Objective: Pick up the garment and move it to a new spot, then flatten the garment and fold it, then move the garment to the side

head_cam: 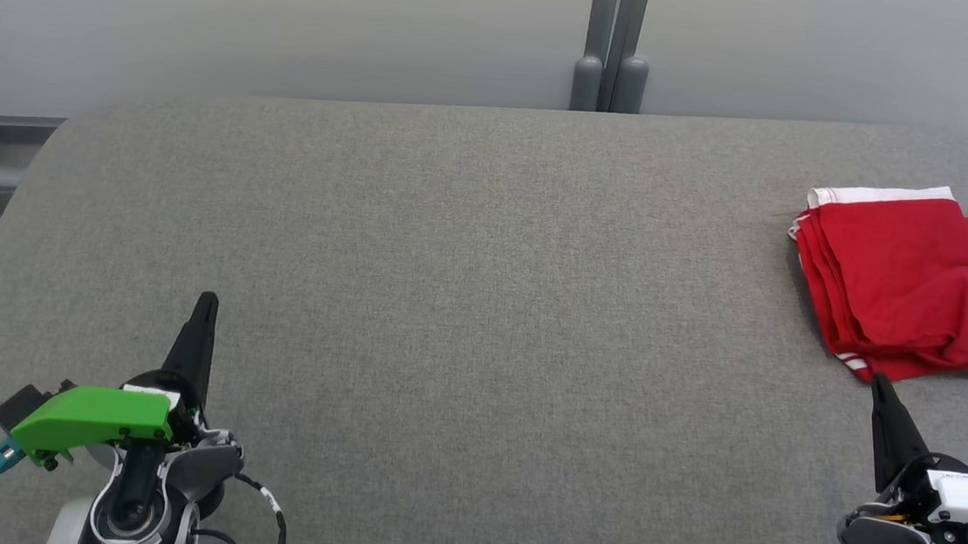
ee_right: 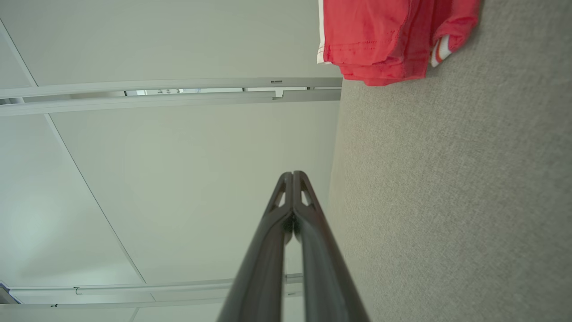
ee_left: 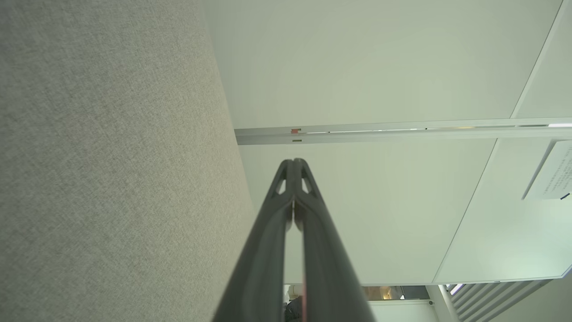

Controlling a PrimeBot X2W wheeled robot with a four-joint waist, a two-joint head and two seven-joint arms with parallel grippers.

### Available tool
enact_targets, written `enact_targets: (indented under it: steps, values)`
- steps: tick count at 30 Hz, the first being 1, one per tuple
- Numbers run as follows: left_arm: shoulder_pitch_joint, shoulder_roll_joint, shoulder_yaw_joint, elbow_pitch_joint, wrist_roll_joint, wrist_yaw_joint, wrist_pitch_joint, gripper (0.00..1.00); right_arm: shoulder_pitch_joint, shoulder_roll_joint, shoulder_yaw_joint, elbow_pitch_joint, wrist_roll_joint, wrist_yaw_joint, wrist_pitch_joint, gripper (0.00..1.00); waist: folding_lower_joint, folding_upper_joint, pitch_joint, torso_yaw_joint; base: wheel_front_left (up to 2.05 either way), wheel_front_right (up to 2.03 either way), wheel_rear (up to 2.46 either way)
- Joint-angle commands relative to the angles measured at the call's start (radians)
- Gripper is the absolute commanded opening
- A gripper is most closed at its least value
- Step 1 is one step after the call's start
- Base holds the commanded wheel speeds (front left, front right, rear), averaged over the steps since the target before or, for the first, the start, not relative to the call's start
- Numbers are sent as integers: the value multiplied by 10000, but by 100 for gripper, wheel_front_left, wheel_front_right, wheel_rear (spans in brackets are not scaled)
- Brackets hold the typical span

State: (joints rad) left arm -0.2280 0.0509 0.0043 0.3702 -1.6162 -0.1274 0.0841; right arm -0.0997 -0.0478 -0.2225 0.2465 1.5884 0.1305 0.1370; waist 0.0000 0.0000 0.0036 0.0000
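Grey fabric counter [head_cam: 482, 289] spans the head view. At lower left the left gripper [head_cam: 206, 300] points up the frame, jaws pressed together. At lower right the right gripper [head_cam: 878, 383] stands likewise, jaws pressed together, tip just below the folded red garment [head_cam: 904, 274], which lies at the right edge. Beyond stands a pale wall [head_cam: 297, 10].

We find the garment [head_cam: 912, 283] on the table [head_cam: 465, 288], far right of frame; our right gripper [head_cam: 877, 383] sits just below it.
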Motion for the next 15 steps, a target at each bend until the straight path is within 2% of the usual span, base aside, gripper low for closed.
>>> enact_targets:
  steps: [1,15]
  values:
    - [-195,-31,74,31,-116,-80,42,0,-114,-43,-51,-58,166,4,55,0,0,0,7,-5,0,0,0]
    - [-181,-23,67,28,-96,-60,41,0,-95,-43,-46,-54,151,4,53,0,0,0,7,-5,0,0,0]
